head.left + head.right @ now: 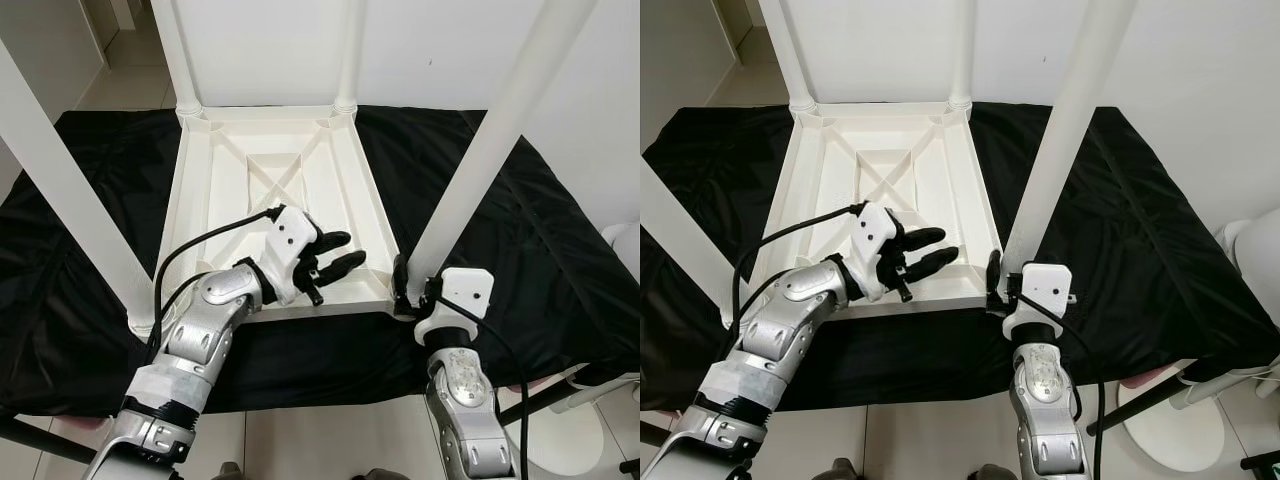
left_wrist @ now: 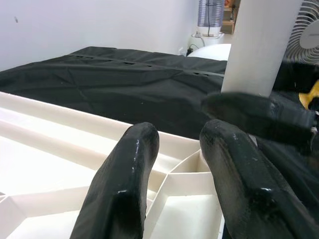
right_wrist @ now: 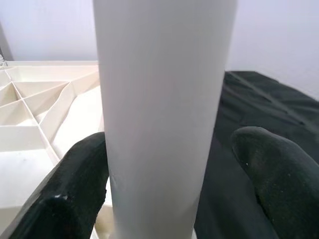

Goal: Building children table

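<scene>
My right gripper (image 3: 164, 174) straddles the upright white plastic table leg (image 1: 480, 170) at its base, fingers spread around it; left gripper (image 1: 335, 255) hovers open, empty, nearby.

Light is pouring evenly over the room, bright and soft, no hard shadows showing anywhere. The white tabletop (image 1: 285, 215) is glowing almost to washout, its ribs throwing only faint grey shading. The black cloth (image 1: 530, 250) is soaking up light, its creases catching a dull sheen. Head views are staying sharp, the near legs (image 1: 490, 150) bulging at the edges. In the left wrist view the fingers (image 2: 124, 189) are gleaming with small highlights and looking soft up close; in the right wrist view the leg is blurring, nearly featureless.
</scene>
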Motion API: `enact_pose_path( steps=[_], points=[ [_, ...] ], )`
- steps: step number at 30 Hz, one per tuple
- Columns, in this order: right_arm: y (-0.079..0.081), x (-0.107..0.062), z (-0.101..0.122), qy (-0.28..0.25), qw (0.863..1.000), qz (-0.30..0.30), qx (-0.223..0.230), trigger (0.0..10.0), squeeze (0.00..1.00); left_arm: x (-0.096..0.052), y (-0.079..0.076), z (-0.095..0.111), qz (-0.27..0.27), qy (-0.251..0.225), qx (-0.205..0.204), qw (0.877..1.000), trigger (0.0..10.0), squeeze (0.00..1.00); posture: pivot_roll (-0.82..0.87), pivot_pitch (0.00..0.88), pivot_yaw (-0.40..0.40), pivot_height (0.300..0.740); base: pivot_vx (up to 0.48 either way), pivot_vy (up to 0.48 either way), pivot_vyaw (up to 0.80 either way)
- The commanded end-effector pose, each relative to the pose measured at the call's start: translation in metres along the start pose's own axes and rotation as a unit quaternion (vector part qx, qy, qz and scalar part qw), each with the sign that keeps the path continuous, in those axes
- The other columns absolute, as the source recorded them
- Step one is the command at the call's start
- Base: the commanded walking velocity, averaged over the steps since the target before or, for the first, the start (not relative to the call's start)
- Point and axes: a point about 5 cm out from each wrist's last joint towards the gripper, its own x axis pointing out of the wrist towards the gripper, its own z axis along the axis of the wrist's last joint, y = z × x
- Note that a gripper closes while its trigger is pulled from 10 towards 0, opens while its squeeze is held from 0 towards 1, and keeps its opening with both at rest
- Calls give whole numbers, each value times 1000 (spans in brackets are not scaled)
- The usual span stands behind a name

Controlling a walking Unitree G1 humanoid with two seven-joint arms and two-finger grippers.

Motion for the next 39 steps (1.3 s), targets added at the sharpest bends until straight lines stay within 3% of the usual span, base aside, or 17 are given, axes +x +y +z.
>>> enact_pose_path(
  steps=[1,2,4,6,9,12,13,15,16,17,18,20,21,22,28,35,39],
  points=[
    [2,3,6,-4,1000,-2,0,10000,0,-4,12,-2,126,-5,7,992,10000,0,-48,0,10,740,0,0,0],
    [3,8,12,-11,1000,-4,0,10000,0,-6,19,-3,173,-1,24,985,10000,0,-48,0,10,740,0,0,0],
    [4,16,28,-31,999,-7,3,10000,0,-10,31,-7,251,13,17,968,10000,0,-46,0,11,740,0,0,0],
    [4,16,28,-31,999,-7,3,10000,0,-10,31,-7,251,13,17,968,10000,0,-46,0,11,740,0,0,0],
    [4,20,35,-40,999,-8,3,10000,0,-12,33,-8,272,14,-16,962,10000,0,-43,0,9,740,0,0,0],
    [5,24,46,-56,998,-9,3,10000,0,-15,34,-9,304,11,-40,952,10000,0,-38,0,5,740,0,0,0],
    [6,26,55,-70,998,-7,0,10000,0,-18,26,-10,293,2,-55,955,10000,0,-30,0,-3,740,0,0,0],
    [6,26,55,-70,998,-7,0,10000,0,-18,26,-10,293,2,-55,955,10000,0,-30,0,-3,740,0,0,0],
    [6,26,57,-73,997,-7,-1,10000,0,-20,15,-11,259,-10,-50,965,10000,0,-29,0,-4,740,0,0,0],
    [6,26,57,-73,997,-7,-1,10000,0,-20,15,-11,259,-10,-50,965,10000,0,-29,0,-4,740,0,0,0],
    [5,26,60,-73,997,-7,-4,10000,0,-27,-3,-12,196,-31,-43,979,10000,0,-22,0,-12,740,0,0,0],
    [5,25,61,-73,997,-8,-4,10000,0,-30,-10,-12,172,-39,-42,983,10000,0,-22,0,-12,740,0,0,0],
    [4,26,63,-73,997,-10,-7,10000,0,-40,-24,-15,111,-27,-39,993,10000,0,-17,0,-16,740,0,0,0],
    [4,27,64,-73,997,-11,-6,10000,0,-43,-26,-17,95,-19,-43,994,10000,0,-12,0,-19,740,0,0,0],
    [3,31,70,-78,997,-12,-4,10000,0,-57,-42,-17,14,9,-32,999,10000,0,1,4,-31,740,0,0,0],
    [5,35,70,-75,997,-11,-5,10000,0,-75,-53,-13,-59,24,-26,998,10000,0,12,9,-40,740,0,0,0],
    [7,38,71,-74,997,-12,-5,10000,0,-78,-57,-15,-83,33,-33,996,10000,0,14,9,-42,740,0,0,0]
  ],
)
